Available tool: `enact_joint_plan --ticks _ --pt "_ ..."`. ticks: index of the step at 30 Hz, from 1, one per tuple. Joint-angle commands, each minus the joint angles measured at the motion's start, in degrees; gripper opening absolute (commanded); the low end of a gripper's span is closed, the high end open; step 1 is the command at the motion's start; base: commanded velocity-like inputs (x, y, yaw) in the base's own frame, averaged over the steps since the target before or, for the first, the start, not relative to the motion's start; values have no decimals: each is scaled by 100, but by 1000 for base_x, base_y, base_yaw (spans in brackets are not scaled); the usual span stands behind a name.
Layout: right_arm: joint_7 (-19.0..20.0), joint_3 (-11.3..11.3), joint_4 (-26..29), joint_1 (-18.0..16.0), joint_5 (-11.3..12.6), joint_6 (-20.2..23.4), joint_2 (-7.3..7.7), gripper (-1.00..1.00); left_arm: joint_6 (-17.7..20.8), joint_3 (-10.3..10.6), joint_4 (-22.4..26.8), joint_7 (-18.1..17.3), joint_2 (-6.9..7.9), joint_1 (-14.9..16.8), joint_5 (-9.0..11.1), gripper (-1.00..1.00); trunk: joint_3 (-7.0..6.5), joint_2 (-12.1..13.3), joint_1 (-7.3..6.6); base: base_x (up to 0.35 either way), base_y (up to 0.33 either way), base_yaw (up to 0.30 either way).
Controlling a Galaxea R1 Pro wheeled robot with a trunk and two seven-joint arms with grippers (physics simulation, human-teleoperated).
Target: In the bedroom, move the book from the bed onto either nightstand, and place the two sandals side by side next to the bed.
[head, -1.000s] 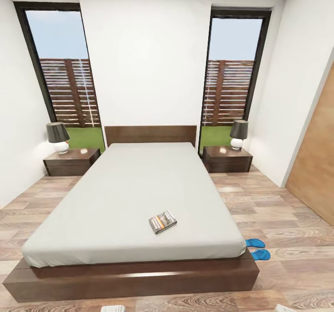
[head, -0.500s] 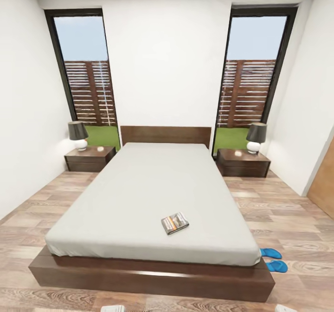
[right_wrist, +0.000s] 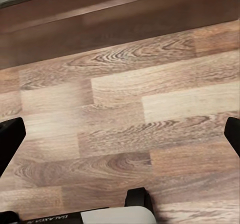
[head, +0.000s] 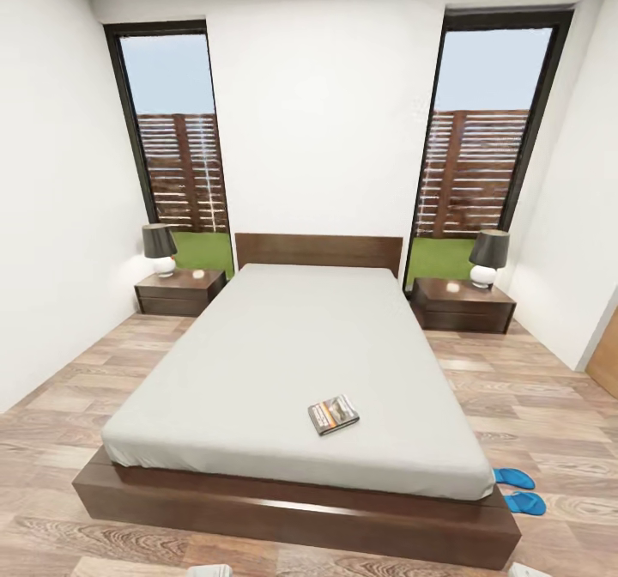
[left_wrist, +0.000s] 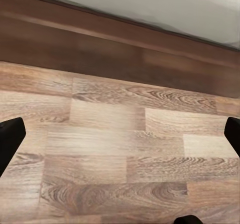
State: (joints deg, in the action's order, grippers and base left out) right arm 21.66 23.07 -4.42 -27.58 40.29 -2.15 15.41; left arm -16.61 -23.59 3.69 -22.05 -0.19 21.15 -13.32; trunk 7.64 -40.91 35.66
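The book (head: 333, 414), dark-covered with an orange band, lies flat on the pale mattress of the bed (head: 283, 362), near its foot and right of centre. The two sandals (head: 513, 477), both bright blue, lie close together on the floor by the bed's right foot corner, the second one (head: 524, 502) nearer to me. A dark nightstand (head: 180, 292) stands left of the headboard and another nightstand (head: 463, 305) right of it. My left gripper (left_wrist: 120, 139) hangs open over bare floor before the bed frame. My right gripper (right_wrist: 120, 136) is open over floor too.
A lamp (head: 160, 249) stands on the left nightstand and a lamp (head: 487, 258) on the right one. Tall windows flank the headboard. Wood floor runs along both sides of the bed, wider on the right. A wooden door edge (head: 605, 354) shows at far right.
The whole head picture has shifted right and the bed looks a little farther off, so the camera has moved. Book and sandals keep their places.
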Motion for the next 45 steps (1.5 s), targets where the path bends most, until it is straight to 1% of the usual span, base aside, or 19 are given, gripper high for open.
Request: enact_joint_plan --ticks 1,6,28,32,45 --pt "41 49 -24 -10 51 -23 -2 100 -18 -49 0 -11 0 4 -57 100 -9 34 -21 0 0 1" --pt "40 49 -24 -10 41 -23 -2 100 -18 -49 0 -10 -1 4 -57 100 -113 235 -131 0 0 -80" --pt "48 49 -24 -10 66 -23 -2 100 -18 -49 0 -19 2 4 -57 100 -614 1117 -614 0 0 -192" --pt "49 49 -24 -10 73 -23 -2 100 -18 -49 -1 -25 2 5 -57 100 -619 1117 -614 0 0 -90" --pt "46 49 -24 -10 52 -23 -2 100 -18 -49 0 -12 2 4 -57 100 -853 1638 -900 0 0 -5"
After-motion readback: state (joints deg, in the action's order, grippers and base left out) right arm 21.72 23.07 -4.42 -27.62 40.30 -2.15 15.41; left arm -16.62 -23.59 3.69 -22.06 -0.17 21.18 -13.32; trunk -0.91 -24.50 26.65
